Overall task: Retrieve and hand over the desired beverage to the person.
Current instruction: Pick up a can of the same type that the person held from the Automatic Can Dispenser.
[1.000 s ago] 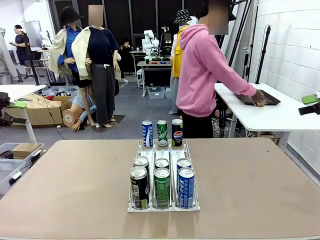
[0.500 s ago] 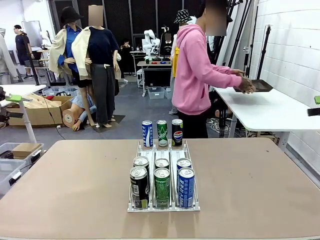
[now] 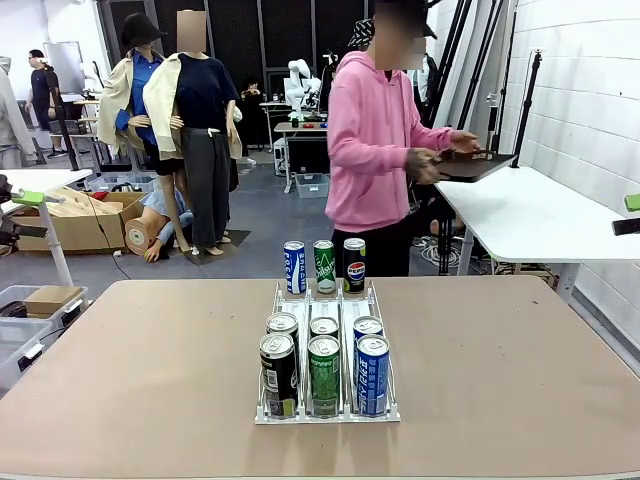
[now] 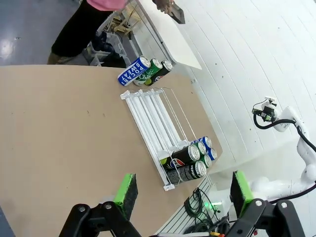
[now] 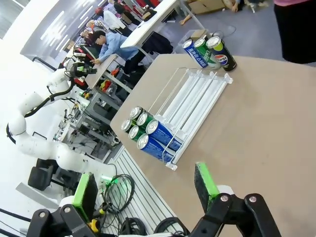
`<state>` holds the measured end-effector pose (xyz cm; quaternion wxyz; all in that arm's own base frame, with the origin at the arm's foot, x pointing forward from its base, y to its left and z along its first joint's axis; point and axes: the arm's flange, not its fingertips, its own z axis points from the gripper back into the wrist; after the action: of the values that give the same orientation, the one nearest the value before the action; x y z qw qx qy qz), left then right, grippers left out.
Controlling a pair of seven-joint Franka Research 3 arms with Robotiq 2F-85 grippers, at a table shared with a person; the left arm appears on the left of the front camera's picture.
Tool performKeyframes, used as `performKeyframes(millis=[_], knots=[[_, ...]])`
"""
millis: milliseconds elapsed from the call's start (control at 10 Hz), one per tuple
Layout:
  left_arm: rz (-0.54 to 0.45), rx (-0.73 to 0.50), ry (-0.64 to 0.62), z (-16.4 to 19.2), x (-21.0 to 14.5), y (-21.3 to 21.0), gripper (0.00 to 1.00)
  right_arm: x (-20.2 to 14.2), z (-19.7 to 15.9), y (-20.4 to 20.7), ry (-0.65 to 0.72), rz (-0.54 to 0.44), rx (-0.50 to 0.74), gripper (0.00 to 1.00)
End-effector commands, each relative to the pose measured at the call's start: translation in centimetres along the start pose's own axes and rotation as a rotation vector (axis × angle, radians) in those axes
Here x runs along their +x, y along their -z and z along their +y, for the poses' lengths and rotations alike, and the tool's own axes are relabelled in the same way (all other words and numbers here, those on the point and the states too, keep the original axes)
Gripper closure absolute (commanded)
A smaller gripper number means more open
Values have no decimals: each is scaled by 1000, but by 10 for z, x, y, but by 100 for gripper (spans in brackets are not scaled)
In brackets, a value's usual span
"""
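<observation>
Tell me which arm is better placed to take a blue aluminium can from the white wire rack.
Probably right: the blue aluminium cans sit in the white wire rack's right lane, nearest the open right gripper.

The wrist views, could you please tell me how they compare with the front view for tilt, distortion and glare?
Front view: level and evenly lit, the rack and its cans sharp, shadows soft. Left wrist view: rolled and wide-angle, the table edge slanting, the white wall bright. Right wrist view: also rolled, upper-left background washed out, can labels legible.
</observation>
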<state>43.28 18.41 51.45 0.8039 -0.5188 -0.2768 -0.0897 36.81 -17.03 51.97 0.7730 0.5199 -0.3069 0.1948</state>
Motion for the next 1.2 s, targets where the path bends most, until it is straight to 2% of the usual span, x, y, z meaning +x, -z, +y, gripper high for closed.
performKeyframes(millis=[0,1100], knots=[[-5,-3,-1,-3,0,-2,0,0,-1,-1,-12,-1,9,0],[-5,-3,-1,-3,0,-2,0,0,-1,-1,-12,-1,9,0]])
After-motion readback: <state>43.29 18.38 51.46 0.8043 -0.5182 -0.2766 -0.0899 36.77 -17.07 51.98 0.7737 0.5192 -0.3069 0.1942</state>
